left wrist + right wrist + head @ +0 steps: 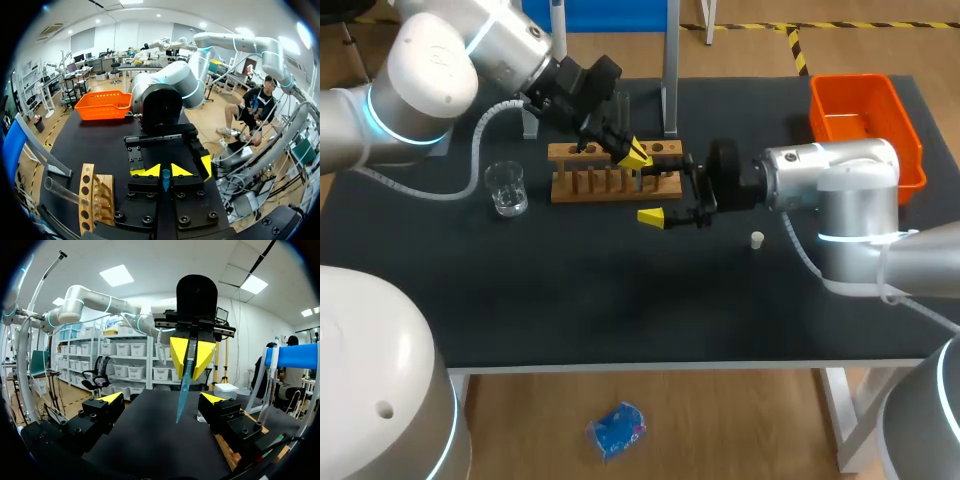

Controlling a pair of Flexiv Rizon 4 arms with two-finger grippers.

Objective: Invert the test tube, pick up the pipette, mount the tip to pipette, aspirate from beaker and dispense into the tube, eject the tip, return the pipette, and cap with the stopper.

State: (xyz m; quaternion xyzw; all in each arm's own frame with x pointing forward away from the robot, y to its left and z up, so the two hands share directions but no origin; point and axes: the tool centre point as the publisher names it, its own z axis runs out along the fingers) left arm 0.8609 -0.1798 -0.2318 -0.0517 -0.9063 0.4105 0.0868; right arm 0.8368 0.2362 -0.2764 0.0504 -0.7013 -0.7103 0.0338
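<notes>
Stopper [757, 239] lying alone on black tabletop [620, 300], nearest front edge. Right hand [161, 405] hanging beyond it, fingers spread wide, gripping nothing. Left hand [165, 171] pinching blue pipette tip [184, 385] at its top, tip pointing down between right hand's fingers, touching neither. Wooden rack [615, 180] sitting beside both hands; beaker [506, 187] standing past rack's end. Orange bin [865, 120] sitting at far corner.

We are looking at a counter [620, 300] with a matt black top. The rack [582, 187] is showing bare, pale wood. The beaker [507, 188] is looking clear and glossy, like glass, while the bin [860, 125] is showing smooth orange plastic. The pipette tip [183, 390] is appearing as translucent blue plastic, and the left end effector [165, 171] is showing matt black bolted plates.
</notes>
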